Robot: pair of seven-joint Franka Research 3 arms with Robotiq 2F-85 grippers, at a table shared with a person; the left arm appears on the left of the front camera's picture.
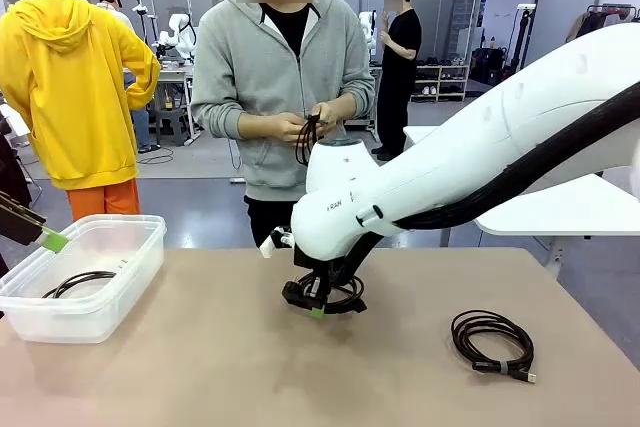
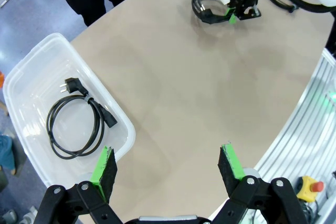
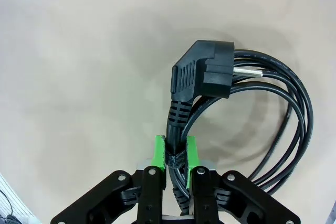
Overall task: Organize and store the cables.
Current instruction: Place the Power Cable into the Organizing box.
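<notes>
Coil (image 1: 356,299) partly hidden behind right arm (image 1: 450,167)

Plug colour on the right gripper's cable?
Black angled plug, matching its black coiled cable; best in right wrist view.

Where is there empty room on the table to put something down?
Bare table lies between the plastic bin and the right gripper, and between it and the loose cable. Crowded: around the gripped cable.
</notes>
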